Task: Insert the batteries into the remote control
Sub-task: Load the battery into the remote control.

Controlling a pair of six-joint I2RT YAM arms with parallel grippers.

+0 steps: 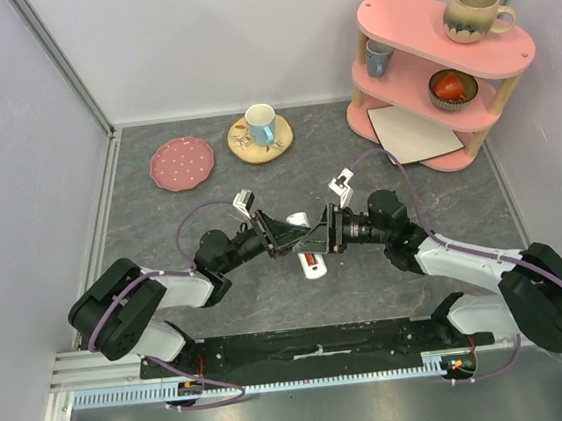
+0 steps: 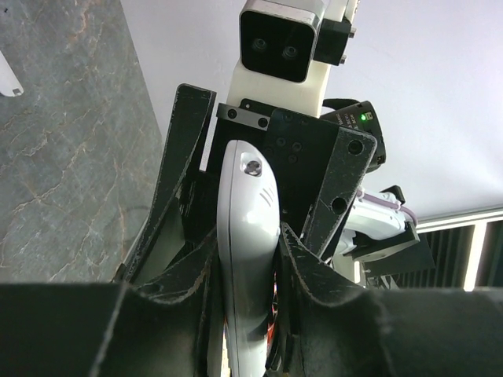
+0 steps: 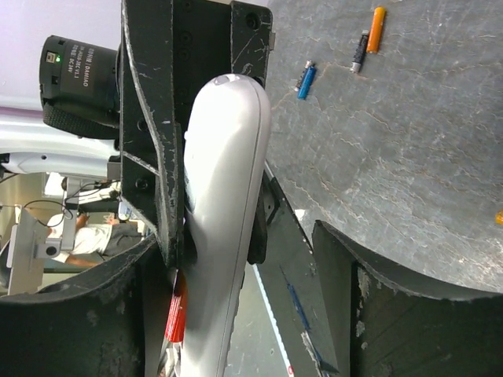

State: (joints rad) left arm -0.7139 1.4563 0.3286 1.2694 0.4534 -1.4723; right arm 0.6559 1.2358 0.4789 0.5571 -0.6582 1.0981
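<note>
The white remote control [image 2: 247, 236] is held off the table flat, back up, with my left gripper [image 2: 247, 234] shut on its sides. In the top view it shows at the middle of the table [image 1: 312, 265], where both grippers meet. My right gripper [image 3: 236, 259] stands open around the same remote [image 3: 224, 196]. One finger is close to its back and the other finger [image 3: 393, 298] stands well apart. A red battery [image 3: 176, 314] lies against the remote's back face; I cannot tell whether it is seated. Blue [image 3: 306, 78], orange [image 3: 378, 19] and dark [image 3: 359, 52] batteries lie loose on the table.
One end of the white remote sticks out just behind the grippers. At the back stand a pink plate [image 1: 182, 164], a mug on a wooden coaster [image 1: 261, 124] and a pink three-tier shelf [image 1: 411, 11] with cups and a bowl. White walls close in the table.
</note>
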